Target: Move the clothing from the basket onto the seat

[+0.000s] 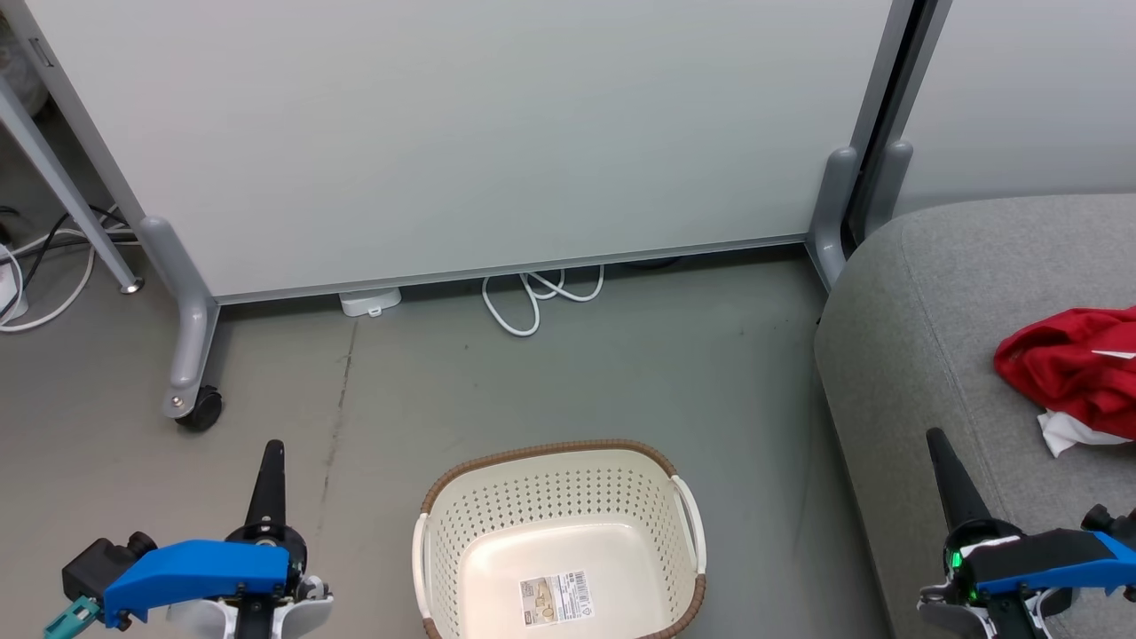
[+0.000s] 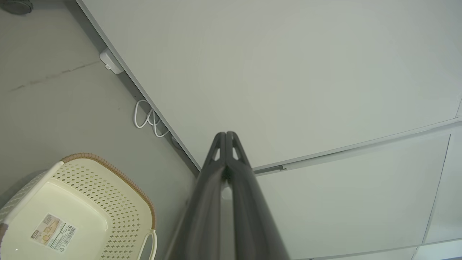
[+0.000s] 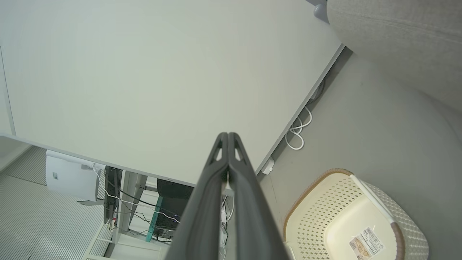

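The cream basket [image 1: 461, 524] with a brown rim stands on the floor at the bottom centre; its inside holds just a barcode label. It also appears in the left wrist view [image 2: 119, 202] and the right wrist view [image 3: 317, 216]. Red clothing [image 1: 1069, 368] with a white patch lies bunched on the grey seat [image 1: 923, 355] at the right. My left gripper [image 1: 272, 453] is shut and holds nothing, left of the basket. My right gripper [image 1: 936, 441] is shut and holds nothing, over the seat's front part, left of the clothing. Both grippers [image 2: 226, 134] [image 3: 228, 135] show their fingers pressed together.
A wheeled white partition [image 1: 461, 133] stands behind the basket, with grey legs and a castor [image 1: 200, 410]. White cables [image 1: 532, 302] loop on the floor under it. More cables and a table leg [image 1: 71, 195] are at the far left.
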Robot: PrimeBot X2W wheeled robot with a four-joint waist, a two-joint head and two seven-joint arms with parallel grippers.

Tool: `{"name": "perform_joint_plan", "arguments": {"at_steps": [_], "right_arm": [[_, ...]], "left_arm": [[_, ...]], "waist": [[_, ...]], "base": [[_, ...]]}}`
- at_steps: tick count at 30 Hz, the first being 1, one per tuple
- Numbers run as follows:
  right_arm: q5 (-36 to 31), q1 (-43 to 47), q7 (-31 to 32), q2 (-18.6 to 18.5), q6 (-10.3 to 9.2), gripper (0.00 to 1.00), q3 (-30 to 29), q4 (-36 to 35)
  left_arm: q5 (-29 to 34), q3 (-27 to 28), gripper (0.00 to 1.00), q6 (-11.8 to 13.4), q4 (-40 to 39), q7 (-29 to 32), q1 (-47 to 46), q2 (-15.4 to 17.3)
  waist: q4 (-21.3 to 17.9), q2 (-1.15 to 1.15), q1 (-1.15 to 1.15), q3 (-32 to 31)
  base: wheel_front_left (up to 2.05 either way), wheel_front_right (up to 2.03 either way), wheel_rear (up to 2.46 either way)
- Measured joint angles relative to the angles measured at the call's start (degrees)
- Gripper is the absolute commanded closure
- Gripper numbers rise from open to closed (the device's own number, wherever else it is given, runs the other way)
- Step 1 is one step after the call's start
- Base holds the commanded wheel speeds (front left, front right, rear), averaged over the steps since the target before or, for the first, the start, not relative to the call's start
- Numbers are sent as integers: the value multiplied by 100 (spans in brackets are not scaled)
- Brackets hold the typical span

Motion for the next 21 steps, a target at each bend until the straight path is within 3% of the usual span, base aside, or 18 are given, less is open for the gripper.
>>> {"name": "perform_joint_plan", "arguments": {"at_steps": [21], "right_arm": [[1143,-88,125,11,0,100,-31,-12]], "left_arm": [[-973,224,100,0,-249,293,-5,-23]], "waist": [[-66,0,0,4]], "base": [[0,0,0]]}}
